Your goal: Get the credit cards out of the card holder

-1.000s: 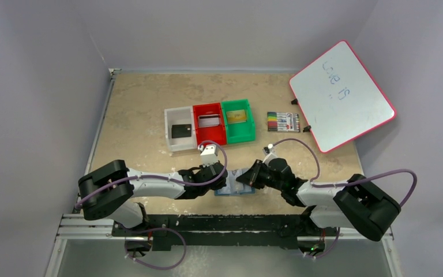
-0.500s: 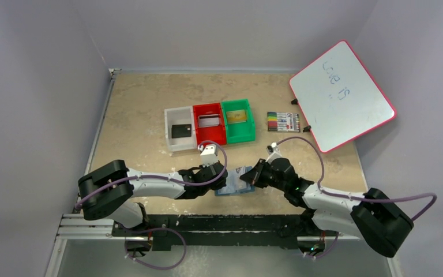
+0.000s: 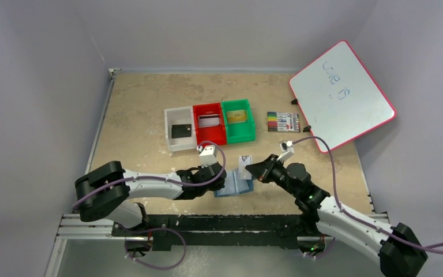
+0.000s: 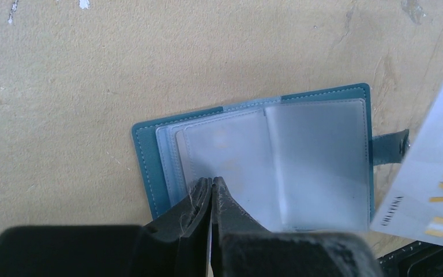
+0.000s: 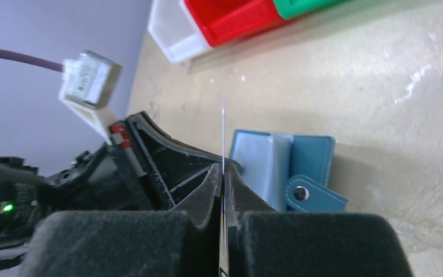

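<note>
Currently | step: card extraction, one silver card [image 4: 432, 173] drawn clear | right claw [image 5: 223, 173]: pinching that card edge-on above the worktop [image 3: 144, 109] | left claw [image 4: 212, 184]: pressed together, tips on the open card holder [image 4: 317, 161] (pinning it, likely) | next: carry card to a bin [image 3: 210, 137], release.

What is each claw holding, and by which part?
Right claw pinches a silver credit card by one edge, out of the card holder. Left claw presses on the holder's clear pockets with its closed tips.

card holder [image 3: 233, 187] lies before the three bins [image 3: 212, 136]
</note>
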